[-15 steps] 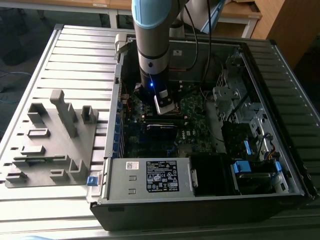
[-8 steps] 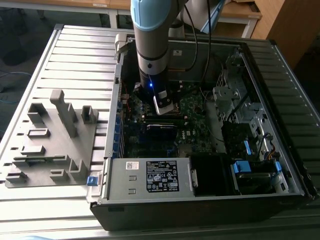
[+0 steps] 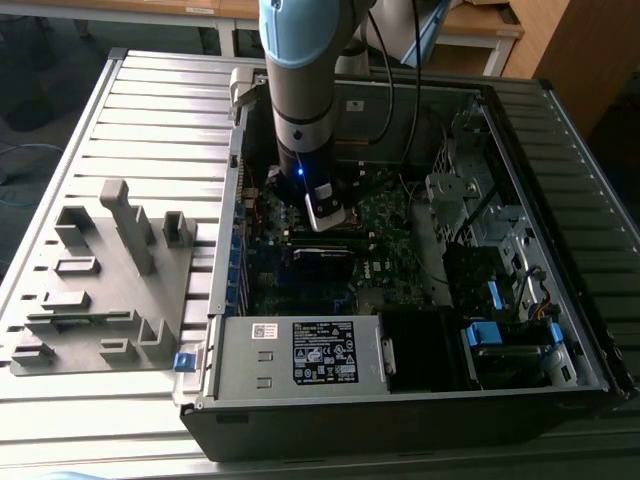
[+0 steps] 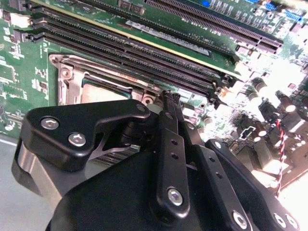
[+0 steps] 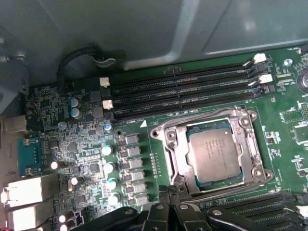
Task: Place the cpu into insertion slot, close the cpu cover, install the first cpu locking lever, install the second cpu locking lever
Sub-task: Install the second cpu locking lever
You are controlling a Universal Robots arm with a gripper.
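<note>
Overall, an open computer case (image 3: 400, 300) lies on its side on a slatted metal bench (image 3: 150, 110), with a grey fixture block (image 3: 100, 290) right beside the case, toward the exterior view's left. The arm (image 3: 305, 90) reaches straight down into the case and ends just above the green circuit board (image 3: 385, 215).

On that board, in the first wrist view, the long black memory slots (image 5: 183, 86) run along one side of the insertion slot (image 5: 166, 139), and a second bank of them runs along the opposite side, next to the hand. The cpu cover (image 5: 245, 144) appears folded down flat around the cpu (image 5: 214, 154), whose grey metal top shows through the cover's square window. So the chip seems already seated and the frame closed over it. Whether either locking lever is latched cannot be told from these views.

The hand (image 5: 166, 209) hangs just beside the socket, at the edge nearest the second bank. In the second wrist view the hand (image 4: 171, 103) has its black fingertips drawn together, with nothing visible between them, so it is judged closed and empty. The socket lies directly ahead of the fingertips and slightly below them. The cover's edge is near the fingertips, though contact cannot be confirmed.
</note>
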